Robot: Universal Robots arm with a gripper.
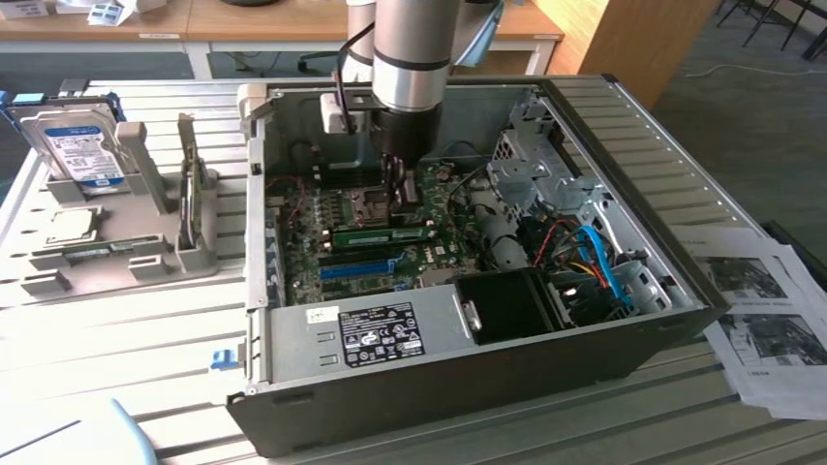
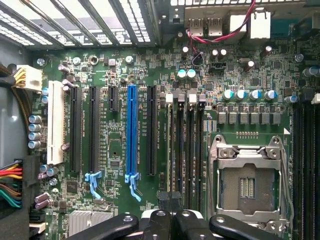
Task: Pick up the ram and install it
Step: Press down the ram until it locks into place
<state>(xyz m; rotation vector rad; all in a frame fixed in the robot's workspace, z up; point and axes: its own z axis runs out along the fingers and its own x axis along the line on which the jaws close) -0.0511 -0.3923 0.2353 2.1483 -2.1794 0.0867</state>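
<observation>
Closed black fingers point(image 2: 172, 222) sit nearest our wrist lens; our gripper point(image 2: 172, 220) is shut, and between the pads we can make out no stick. Beyond them run the dark memory slots point(image 2: 187, 150), the empty processor socket point(image 2: 247, 182) and the blue expansion slot point(image 2: 131, 132). From outside, a green ram stick point(image 1: 383, 235) lies across the motherboard point(image 1: 440, 247), just below the gripper point(image 1: 402, 189). We judge a half-seated stick could tilt in its slot if pressed unevenly. Our arm point(image 1: 411, 48) hangs vertically into the computer case point(image 1: 672, 281).
</observation>
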